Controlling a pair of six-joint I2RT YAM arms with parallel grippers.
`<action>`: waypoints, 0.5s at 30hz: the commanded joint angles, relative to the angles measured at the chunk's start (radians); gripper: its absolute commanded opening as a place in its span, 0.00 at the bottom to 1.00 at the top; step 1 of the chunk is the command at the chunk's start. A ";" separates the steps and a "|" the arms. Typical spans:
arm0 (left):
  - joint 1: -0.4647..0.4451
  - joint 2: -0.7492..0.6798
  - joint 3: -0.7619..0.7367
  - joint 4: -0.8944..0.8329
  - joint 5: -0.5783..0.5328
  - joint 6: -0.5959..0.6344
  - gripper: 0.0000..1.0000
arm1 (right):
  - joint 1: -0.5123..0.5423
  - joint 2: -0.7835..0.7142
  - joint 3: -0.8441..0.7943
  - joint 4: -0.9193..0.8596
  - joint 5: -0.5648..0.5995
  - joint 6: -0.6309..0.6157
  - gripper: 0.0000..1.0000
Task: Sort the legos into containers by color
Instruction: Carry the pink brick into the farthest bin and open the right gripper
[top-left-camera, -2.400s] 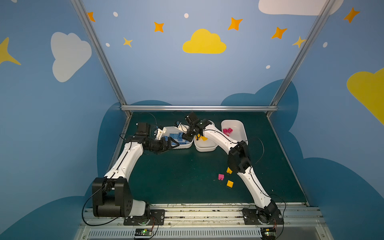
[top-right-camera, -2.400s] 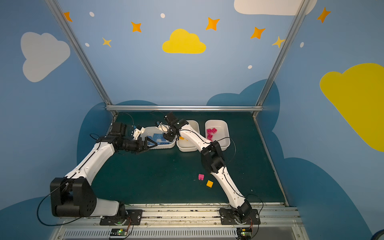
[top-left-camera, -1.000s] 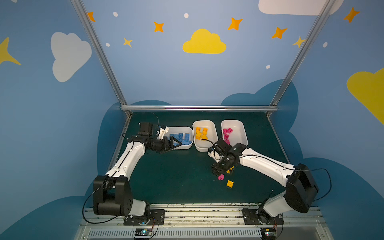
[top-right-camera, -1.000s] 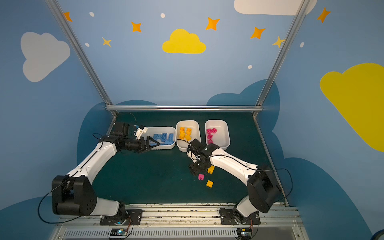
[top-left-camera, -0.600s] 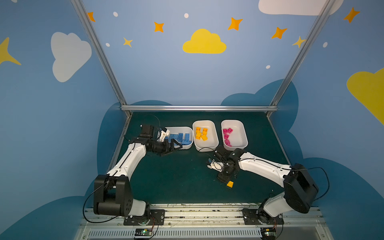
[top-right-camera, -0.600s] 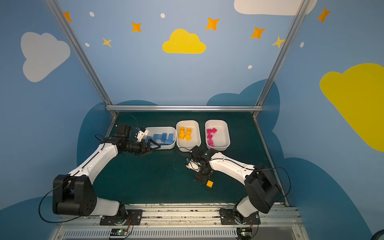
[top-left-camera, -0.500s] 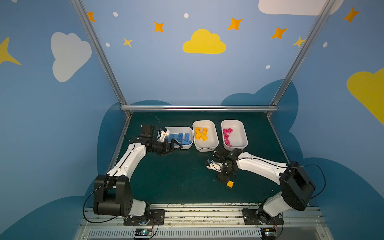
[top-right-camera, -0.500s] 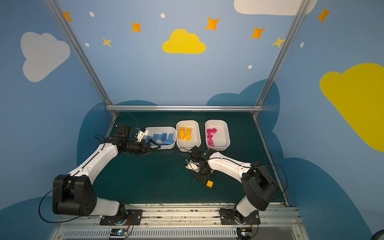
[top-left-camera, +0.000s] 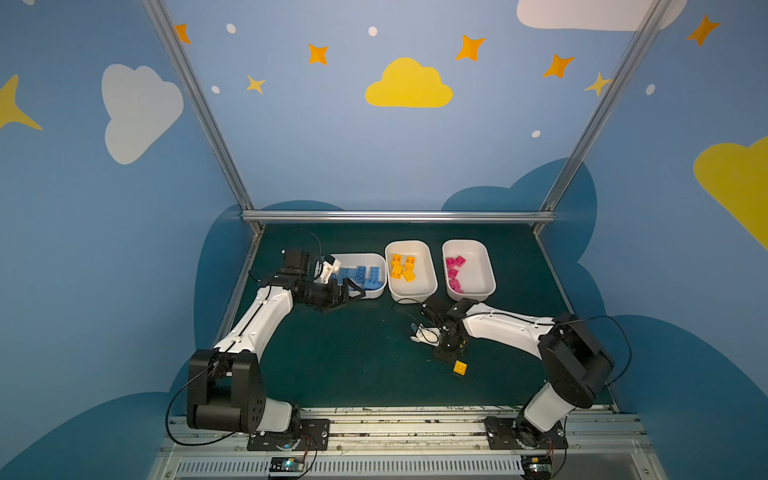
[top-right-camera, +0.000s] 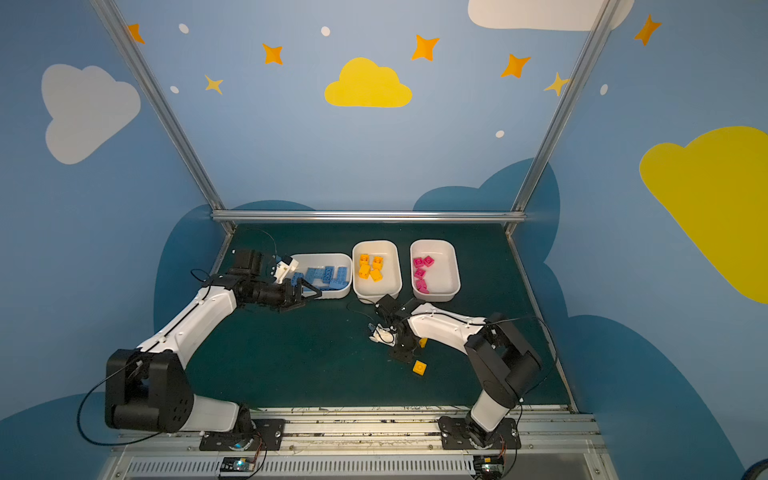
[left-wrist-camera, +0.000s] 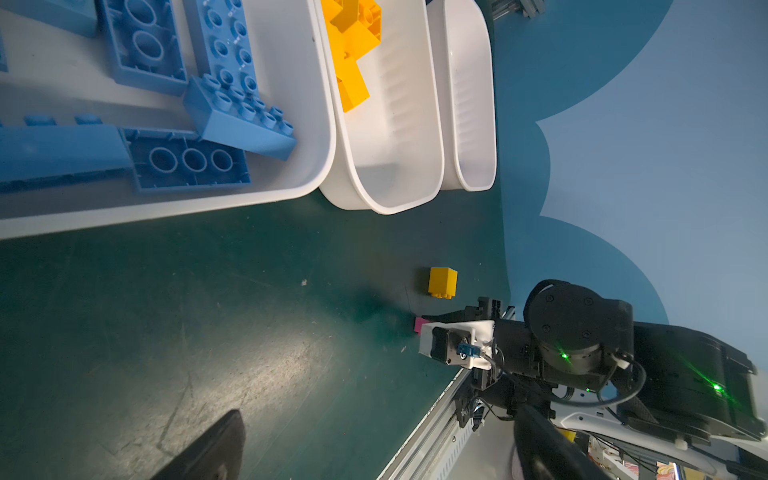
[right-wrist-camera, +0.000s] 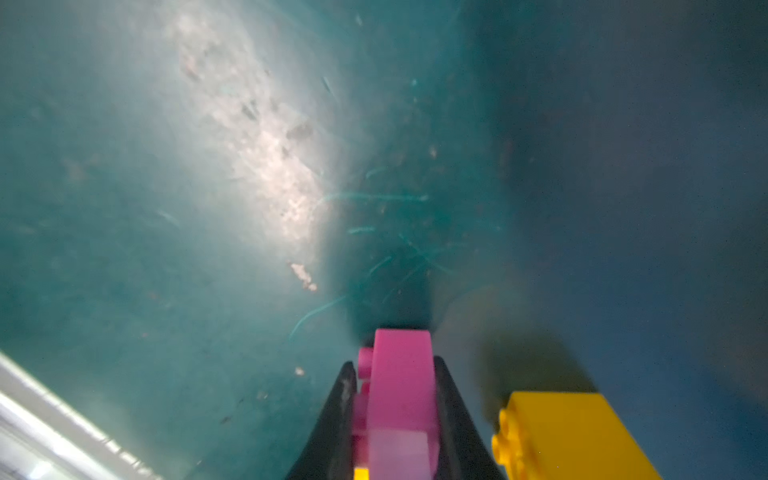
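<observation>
Your right gripper (right-wrist-camera: 395, 365) has just closed. A second ago its fingers (right-wrist-camera: 338, 419) stood half open over the pink brick (right-wrist-camera: 400, 395); now they clamp it from both sides, low at the table (top-left-camera: 353, 361) toward its front right, well apart from the trays. With the grasp made, the carry to the pink tray (top-left-camera: 491, 276) at the back right looks next. One yellow brick (right-wrist-camera: 573, 436) lies just beside the held one and another yellow brick (top-left-camera: 460, 368) lies nearer the front edge. Your left gripper (top-left-camera: 354, 290) hangs wide open and empty by the blue tray (top-left-camera: 380, 291).
</observation>
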 joint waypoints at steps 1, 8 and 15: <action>-0.014 -0.023 0.001 0.019 0.037 -0.013 0.99 | -0.078 -0.089 0.071 -0.060 -0.023 0.023 0.13; -0.054 -0.024 0.019 0.089 0.054 -0.071 0.99 | -0.295 -0.095 0.257 -0.092 -0.042 0.037 0.13; -0.093 -0.004 0.033 0.159 0.058 -0.103 0.99 | -0.483 0.092 0.468 -0.081 -0.027 0.043 0.14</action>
